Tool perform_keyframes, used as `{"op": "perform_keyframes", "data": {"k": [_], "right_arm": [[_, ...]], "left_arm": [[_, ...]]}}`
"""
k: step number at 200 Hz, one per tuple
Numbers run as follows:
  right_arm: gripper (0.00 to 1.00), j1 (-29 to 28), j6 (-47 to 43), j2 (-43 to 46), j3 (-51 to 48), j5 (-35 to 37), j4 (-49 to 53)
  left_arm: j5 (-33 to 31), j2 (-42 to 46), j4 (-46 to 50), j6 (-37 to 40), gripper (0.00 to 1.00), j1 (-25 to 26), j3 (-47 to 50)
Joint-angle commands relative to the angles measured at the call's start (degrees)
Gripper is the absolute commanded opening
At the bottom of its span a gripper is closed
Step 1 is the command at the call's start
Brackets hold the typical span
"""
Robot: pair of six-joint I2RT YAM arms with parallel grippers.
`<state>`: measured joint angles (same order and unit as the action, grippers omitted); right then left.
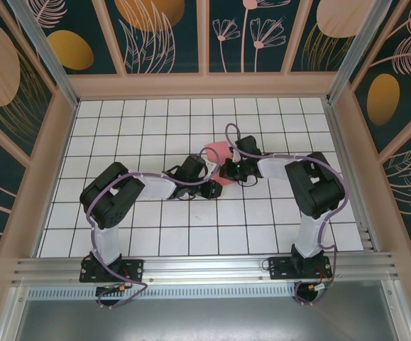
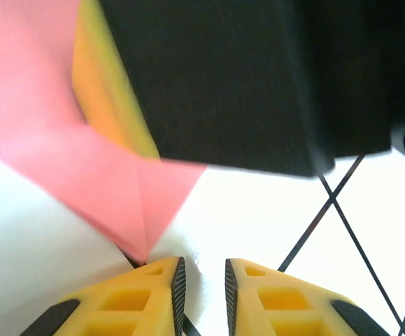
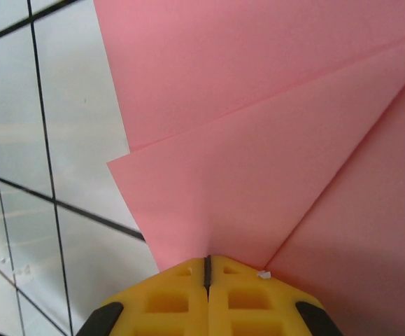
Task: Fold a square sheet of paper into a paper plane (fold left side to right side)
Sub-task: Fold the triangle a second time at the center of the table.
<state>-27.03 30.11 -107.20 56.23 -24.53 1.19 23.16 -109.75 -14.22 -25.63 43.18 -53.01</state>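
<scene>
The salmon-pink sheet of paper (image 1: pixel 218 155) lies mid-table, folded into overlapping flaps, between the two grippers. In the right wrist view the paper (image 3: pixel 272 140) shows layered edges and a diagonal crease. My right gripper (image 3: pixel 207 269) is shut, its tips resting on the paper's near edge; I cannot tell whether it pinches a layer. From above, the right gripper (image 1: pixel 228 170) sits at the paper's right side. My left gripper (image 2: pixel 202 280) is open by a narrow gap with nothing in it, just right of the paper's pointed tip (image 2: pixel 143 248). It sits low at the paper's near corner (image 1: pixel 214 188).
The white tiled table (image 1: pixel 155 227) has a black grid. Wooden walls (image 1: pixel 205 85) enclose the back and both sides, and an aluminium rail (image 1: pixel 205 266) runs along the near edge. The right gripper's black body (image 2: pixel 244 84) hangs close above the left fingers.
</scene>
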Motion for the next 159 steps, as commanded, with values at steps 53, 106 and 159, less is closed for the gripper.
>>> {"op": "perform_keyframes", "data": {"k": [53, 106, 159], "right_arm": [[0.03, 1.9, -1.9, -0.9, 1.1, 0.6, 3.2], [0.06, 2.1, 0.5, 4.4, -1.4, -4.1, -0.1], [0.28, 5.6, -1.2, 14.4, -3.2, -1.4, 2.6]], "left_arm": [[-1.7, 2.6, 6.5, -0.6, 0.3, -0.4, 4.0], [0.7, 10.7, 6.4, -1.8, 0.5, -4.6, 4.9], [6.6, 7.9, 5.2, -4.7, 0.69, -9.0, -1.9]]}}
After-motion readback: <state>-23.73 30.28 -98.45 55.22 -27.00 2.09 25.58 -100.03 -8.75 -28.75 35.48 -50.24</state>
